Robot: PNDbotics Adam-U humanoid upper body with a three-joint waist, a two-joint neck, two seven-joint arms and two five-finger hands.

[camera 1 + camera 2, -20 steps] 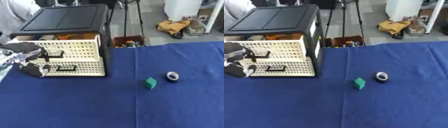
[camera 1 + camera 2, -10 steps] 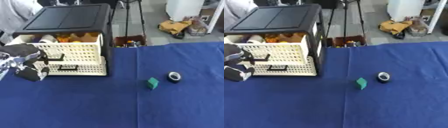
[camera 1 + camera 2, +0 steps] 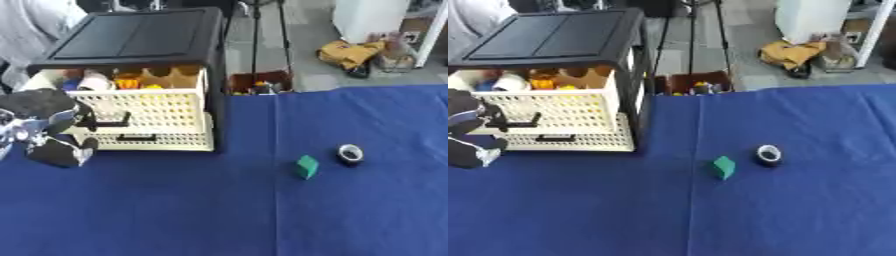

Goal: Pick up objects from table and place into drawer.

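A black drawer unit (image 3: 140, 40) stands at the table's far left, with cream perforated drawers. Its upper drawer (image 3: 149, 112) is pulled out, and orange and white things (image 3: 131, 82) lie inside. My left hand (image 3: 48, 125) is at the left end of that drawer's dark handle (image 3: 109, 121), fingers closed on it. On the blue cloth to the right, well apart from the hand, lie a small green block (image 3: 306, 166) and a black-and-white ring (image 3: 351, 154). My right hand shows in no view.
The blue table (image 3: 219, 215) stretches wide in front and to the right. Beyond its far edge on the floor are a small crate of bits (image 3: 261, 84), tripod legs (image 3: 258, 30), a yellow bundle (image 3: 350, 52) and a white cabinet (image 3: 367, 20).
The upper drawer has come further out, showing more of its contents. My left hand has moved with the handle toward me. The block and the ring have stayed put.
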